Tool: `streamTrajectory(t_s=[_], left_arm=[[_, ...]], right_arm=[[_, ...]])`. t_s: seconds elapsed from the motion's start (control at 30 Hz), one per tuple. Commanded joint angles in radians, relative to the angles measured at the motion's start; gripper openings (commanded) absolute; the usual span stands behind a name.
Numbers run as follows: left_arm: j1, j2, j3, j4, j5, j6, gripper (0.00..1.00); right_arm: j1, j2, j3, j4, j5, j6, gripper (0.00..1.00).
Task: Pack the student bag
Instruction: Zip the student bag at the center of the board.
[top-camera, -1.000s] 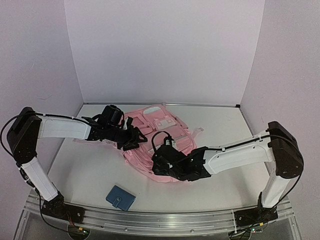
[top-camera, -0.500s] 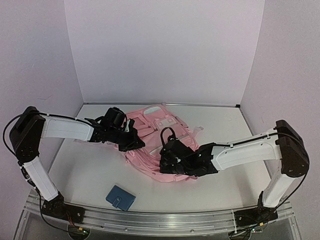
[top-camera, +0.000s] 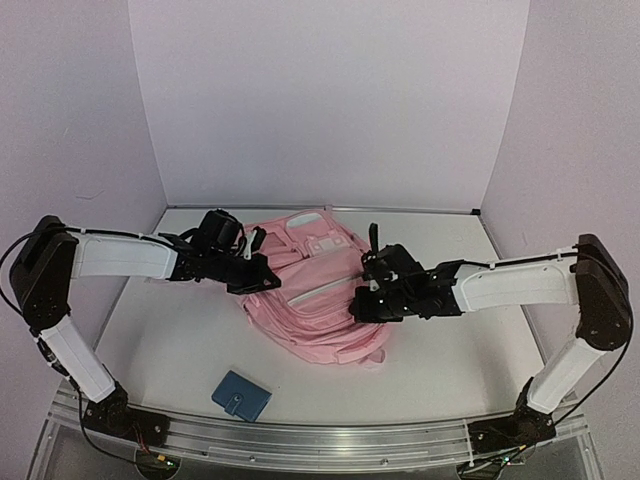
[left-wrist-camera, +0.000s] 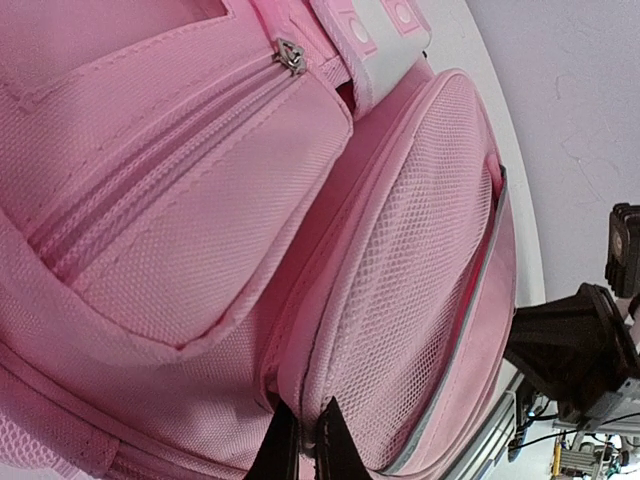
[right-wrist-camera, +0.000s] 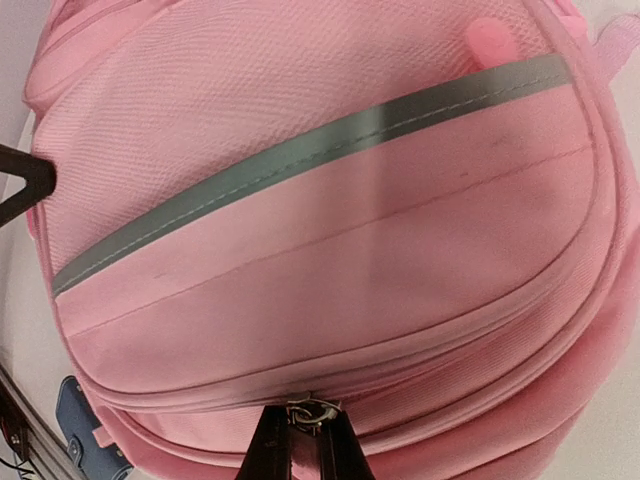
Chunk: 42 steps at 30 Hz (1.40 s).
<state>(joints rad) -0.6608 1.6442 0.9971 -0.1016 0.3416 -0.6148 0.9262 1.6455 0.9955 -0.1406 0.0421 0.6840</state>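
Since a second ago, the right arm (top-camera: 500, 285) has been swung from the bag's near end round to its right flank. The bag (top-camera: 315, 300) has been drawn up into a taller heap, and both pairs of jaws have been closed.

The right jaws are seen pinched shut on the bag at a metal zip pull (right-wrist-camera: 312, 410). From them the zip's track curves away to both sides, below a grey strip (right-wrist-camera: 330, 140). The left jaws are nipped tight on a fold of the bag's seam beside a mesh panel (left-wrist-camera: 420, 260), on the opposite, left flank.

Between the two grips the bag lies at the middle of the bench (top-camera: 170, 330), its long axis running from the far edge towards the near edge. The right jaws are already at the zip, so a pull along the track would probably fall to them, with the left hold serving as the brace.

A blue wallet (top-camera: 240, 395) is left lying near the bench's near-left corner, well apart from the bag and closer to the left arm (top-camera: 120, 258).
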Motion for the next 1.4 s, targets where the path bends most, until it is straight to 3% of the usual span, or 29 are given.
streamTrajectory(t_s=[0.0, 0.13, 0.17, 0.2, 0.3, 0.37, 0.47, 0.63, 0.87, 1.2, 1.3, 1.37], left_arm=[[0.136, -0.09, -0.058, -0.055, -0.043, 0.191, 0.0], [0.187, -0.116, -0.045, -0.104, -0.015, 0.292, 0.01], [0.187, -0.118, -0.024, -0.128, -0.014, 0.32, 0.05], [0.187, -0.12, 0.002, -0.152, -0.01, 0.345, 0.12], [0.176, -0.152, 0.062, -0.207, -0.001, 0.422, 0.5], [0.139, -0.183, 0.095, -0.22, -0.027, 0.475, 0.68], [0.05, -0.225, 0.124, -0.209, -0.077, 0.556, 0.8], [-0.093, -0.203, 0.128, -0.134, -0.089, 0.65, 0.83], [-0.254, -0.043, 0.192, -0.033, -0.136, 0.763, 0.84], [-0.337, 0.129, 0.28, 0.053, -0.215, 0.854, 0.84], [-0.346, 0.176, 0.293, 0.078, -0.306, 0.885, 0.79], [-0.35, 0.206, 0.306, 0.089, -0.382, 0.888, 0.7]], right_arm=[[-0.103, -0.022, -0.011, -0.032, 0.013, -0.121, 0.0], [-0.136, -0.001, 0.005, 0.018, -0.066, -0.18, 0.0], [-0.136, 0.001, 0.01, 0.03, -0.102, -0.188, 0.0], [-0.135, 0.001, 0.014, 0.043, -0.142, -0.196, 0.0], [-0.136, -0.022, -0.003, 0.094, -0.24, -0.201, 0.0], [-0.135, -0.04, -0.022, 0.115, -0.263, -0.198, 0.0], [-0.136, -0.069, -0.056, 0.13, -0.294, -0.187, 0.0], [-0.136, -0.098, -0.099, 0.197, -0.327, -0.16, 0.0], [-0.136, -0.096, -0.108, 0.213, -0.329, -0.13, 0.0], [-0.135, -0.121, -0.137, 0.243, -0.318, -0.093, 0.0], [-0.136, -0.123, -0.145, 0.251, -0.31, -0.081, 0.0], [-0.135, -0.122, -0.146, 0.255, -0.306, -0.074, 0.0]])
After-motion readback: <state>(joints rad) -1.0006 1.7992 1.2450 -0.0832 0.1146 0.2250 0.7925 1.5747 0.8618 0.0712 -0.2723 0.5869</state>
